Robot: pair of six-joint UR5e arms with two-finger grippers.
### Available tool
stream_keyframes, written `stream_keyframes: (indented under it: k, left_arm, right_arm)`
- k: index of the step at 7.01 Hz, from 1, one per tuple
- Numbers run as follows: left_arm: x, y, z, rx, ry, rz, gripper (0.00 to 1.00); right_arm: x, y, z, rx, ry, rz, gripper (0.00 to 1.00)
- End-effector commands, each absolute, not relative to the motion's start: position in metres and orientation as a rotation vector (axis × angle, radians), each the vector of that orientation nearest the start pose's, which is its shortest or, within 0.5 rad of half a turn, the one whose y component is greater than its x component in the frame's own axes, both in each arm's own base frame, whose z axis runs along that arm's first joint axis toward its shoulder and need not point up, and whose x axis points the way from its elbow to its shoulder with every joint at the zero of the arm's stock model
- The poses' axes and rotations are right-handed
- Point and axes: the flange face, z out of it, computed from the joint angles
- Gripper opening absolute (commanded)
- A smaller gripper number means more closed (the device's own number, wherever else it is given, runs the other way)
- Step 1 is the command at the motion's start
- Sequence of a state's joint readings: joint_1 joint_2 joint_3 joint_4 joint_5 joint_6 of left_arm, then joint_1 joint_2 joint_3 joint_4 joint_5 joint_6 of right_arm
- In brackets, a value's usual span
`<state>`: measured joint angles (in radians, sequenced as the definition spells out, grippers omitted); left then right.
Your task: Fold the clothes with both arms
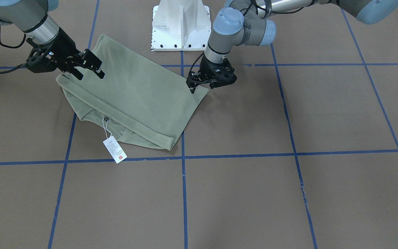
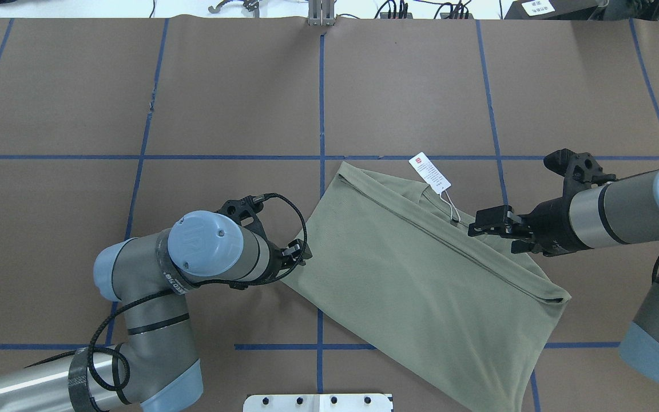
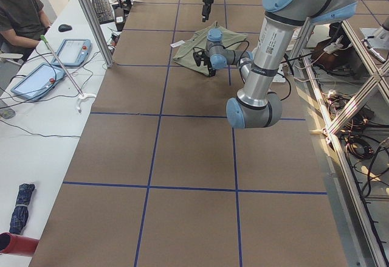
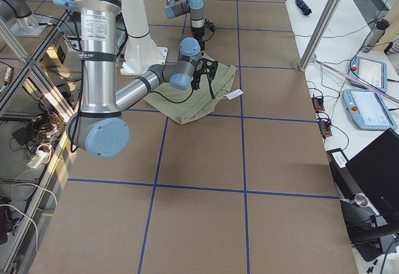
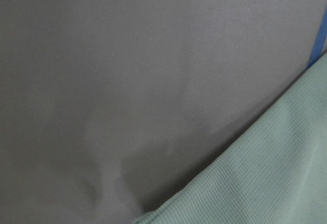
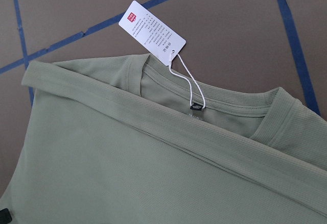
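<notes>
The sage-green shirt lies folded flat on the brown table, its neck and white hang tag toward the far side from the robot. In the overhead view the shirt stretches diagonally. My left gripper hovers low at the shirt's side corner, fingers apart, holding nothing; its wrist view shows only the shirt's edge and table. My right gripper stands open well above the fabric near the collar, beside the tag string. The right wrist view shows the collar, the tag and the folded band.
The white pedestal base stands just behind the shirt. Blue tape lines divide the table into squares. A person sits at a side table with tablets past the table's far edge.
</notes>
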<state>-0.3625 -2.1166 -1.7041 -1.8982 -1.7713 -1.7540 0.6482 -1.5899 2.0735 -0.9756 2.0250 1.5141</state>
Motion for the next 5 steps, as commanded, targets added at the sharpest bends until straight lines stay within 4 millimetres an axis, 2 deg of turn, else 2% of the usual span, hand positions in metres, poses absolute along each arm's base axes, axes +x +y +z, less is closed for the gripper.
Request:
stream_keyframes:
  k: [1,3,4,5]
  left_arm:
    - [0.582,-0.341,0.253,-0.094,1.013,-0.396,0.63]
    - [0.580,-0.345,0.252,-0.060,1.017,-0.396,0.17]
    - [0.575,-0.349,0.250,-0.039,1.022,-0.380,0.01]
    - [0.568,-0.357,0.249,-0.031,1.025,-0.394,0.00]
  right_arm:
    - [-0.317,-0.353,0.360,-0.018,-1.135,0.283,1.00]
    - [-0.317,-0.353,0.362,-0.020,-1.132,0.284,1.00]
    - [-0.317,-0.353,0.363,-0.020,-1.131,0.285,1.00]
    - [-0.317,-0.353,0.363,-0.020,-1.131,0.285,1.00]
